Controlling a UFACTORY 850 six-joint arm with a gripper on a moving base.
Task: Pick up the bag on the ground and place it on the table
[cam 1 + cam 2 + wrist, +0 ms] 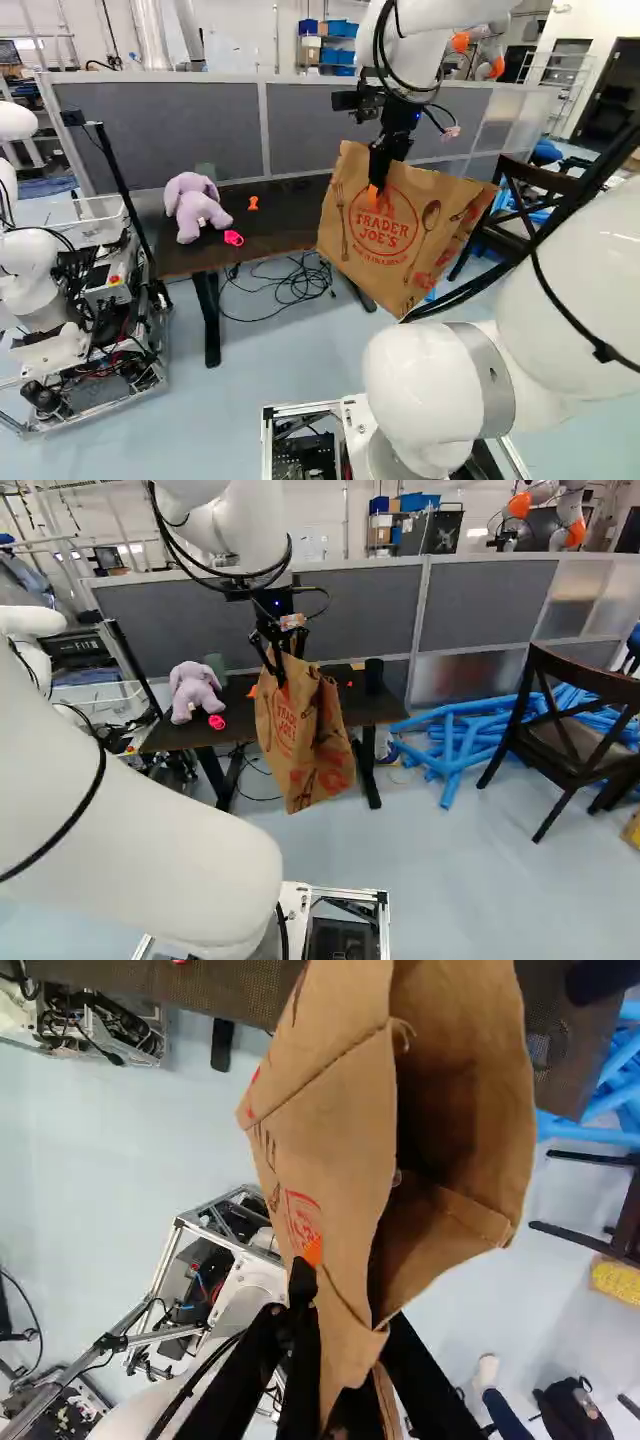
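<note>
A grey partition runs behind the dark surface, which carries a lilac plush elephant and, beside it, a pink piece. In front of the surface's near edge hangs the brown paper bag, tilted, clear of the floor, its mouth gaping. The gripper has its jaws closed on the paper near the rim. From where I stand, this looks like the carry: next, the bag's base needs lifting above the surface, then easing forward over it, away from the elephant, before lowering and letting go.
</note>
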